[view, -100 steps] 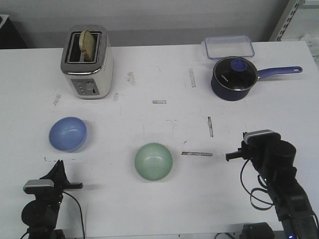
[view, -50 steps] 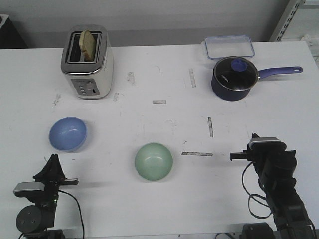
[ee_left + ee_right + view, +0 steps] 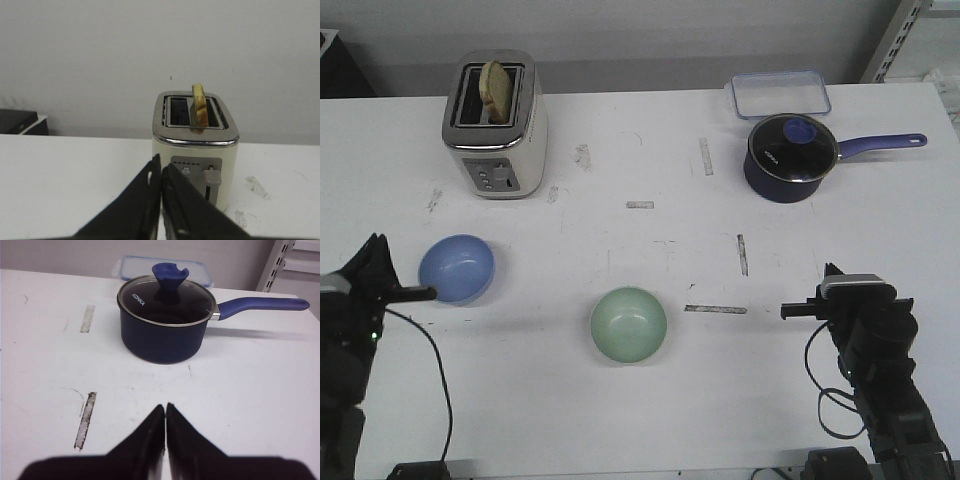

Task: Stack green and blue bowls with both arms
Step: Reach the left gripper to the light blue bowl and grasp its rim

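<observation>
**Asker:** Bowls first, then: what do the jaws have to do with them at this moment?

**Observer:** Nothing so far. The left gripper (image 3: 161, 172) has its jaws pressed together with nothing between them, and the right gripper (image 3: 165, 412) is closed and empty in the same way. Neither holds a bowl.

**Asker:** Where do the arms stand?

**Observer:** The left arm (image 3: 350, 320) is at the near left edge of the desk (image 3: 620, 230), its tip raised high above the desk, clear of the blue bowl (image 3: 456, 268). The right arm (image 3: 865, 340) is at the near right, well apart from both bowls.

**Asker:** And the bowls themselves?

**Observer:** The blue bowl sits upright on the left side of the desk. The green bowl (image 3: 629, 324) sits upright near the middle, nearer than the blue one and to its right. They are apart, each on the bare desk.

**Asker:** What lies beyond them?

**Observer:** A toaster (image 3: 495, 125) with a slice of bread (image 3: 498, 88) in one slot stands at the far left. A dark saucepan (image 3: 792, 157) with a glass lid is at the far right, and a clear container (image 3: 779, 94) lies behind it.

**Asker:** So how far along is the stacking?

**Observer:** It looks barely begun. No bowl is lifted or nested. Opening the jaws, gripping one bowl and setting it into the other all remain.
</observation>
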